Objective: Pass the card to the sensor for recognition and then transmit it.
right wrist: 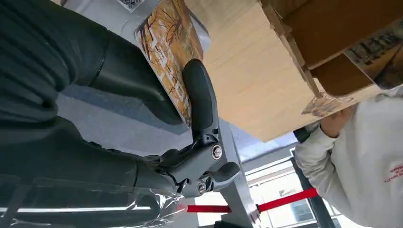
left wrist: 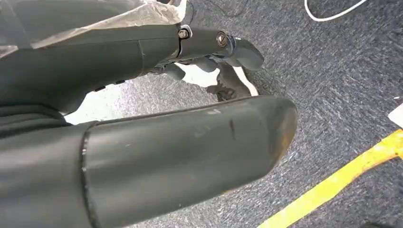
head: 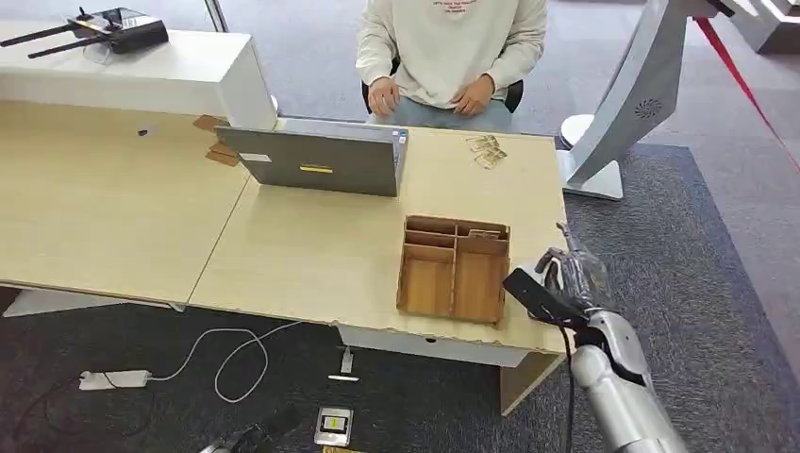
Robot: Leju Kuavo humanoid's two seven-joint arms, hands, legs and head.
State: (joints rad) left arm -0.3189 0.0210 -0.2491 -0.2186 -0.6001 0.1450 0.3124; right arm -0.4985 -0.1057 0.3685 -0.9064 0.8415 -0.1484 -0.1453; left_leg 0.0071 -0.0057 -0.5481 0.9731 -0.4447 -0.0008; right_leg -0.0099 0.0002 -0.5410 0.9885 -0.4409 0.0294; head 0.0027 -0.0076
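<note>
Step in hand, as I judge it: card picked, now held at the sensor. Right hand (head: 564,276), lower right of head frame at the table (head: 311,255) edge beside the compartmented wooden tray (head: 455,269), pinches the orange patterned card (right wrist: 167,54) between thumb and finger. Next: finish the recognition, then pass it on. Left hand (left wrist: 209,52) hangs over carpet, fingers loosely curled, holding nothing.

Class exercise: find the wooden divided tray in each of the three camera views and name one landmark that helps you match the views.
Head view: wooden tray on the light desk, near its front right edge.
Left wrist view: not in it.
Right wrist view: wooden tray in the upper right corner.
Shared landmark: the person in the cream sweatshirt beyond the desk.
</note>
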